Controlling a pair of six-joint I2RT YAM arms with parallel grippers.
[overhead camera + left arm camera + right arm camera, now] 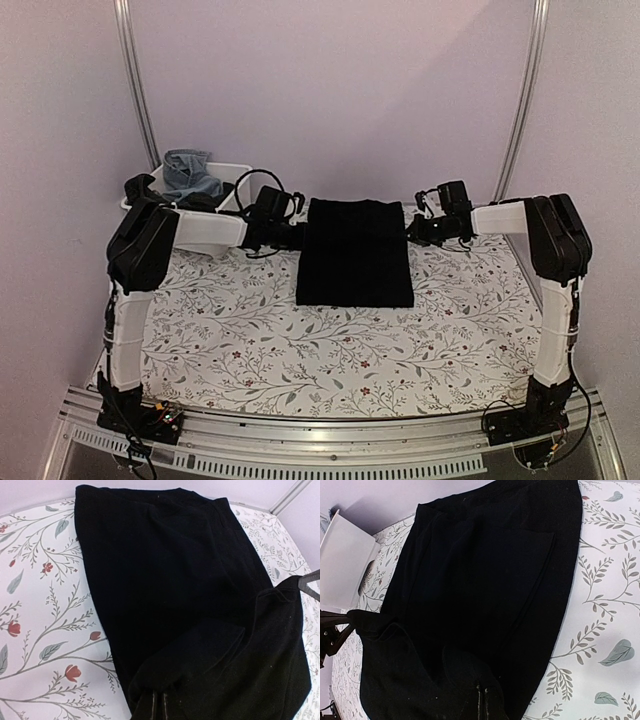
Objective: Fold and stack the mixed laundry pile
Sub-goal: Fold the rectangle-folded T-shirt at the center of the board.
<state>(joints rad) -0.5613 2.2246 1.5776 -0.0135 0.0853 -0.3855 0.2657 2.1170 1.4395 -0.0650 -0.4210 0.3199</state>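
Background: pale lilac walls (330, 80) close the cell at the back and on both sides. You see a slim metal post (135, 90) rising near each far corner.
Work surface: white table cover printed with grey leaves and small red flowers (300, 350). It lies flat across the whole table.
Near edge: ribbed aluminium rail (330, 440), with both arm bases bolted to it.
Task item, main: large plain black cloth piece (355, 255), folded into a flat rectangle. You find it at the far centre of the table cover, between the two wrists.
Cloth detail: both wrist views show you layered folds. The edges at the fingers are lifted and bunched, and the rest lies on the cover.
Left gripper: left gripper (156, 706) meets the left edge of the black cloth near its far end. Its fingers are together, clamped on a bunched black edge.
Right gripper: right gripper (481, 702) meets the right edge of the cloth, opposite the left one. Its fingers are together, clamped on the fabric.
Task items, remaining: light blue denim jeans (190, 172) and dark clothes (140, 187).
Container: white plastic bin (238, 168) at the far left of the table, behind the left forearm. The jeans sit inside it and the dark clothes hang over its left rim.
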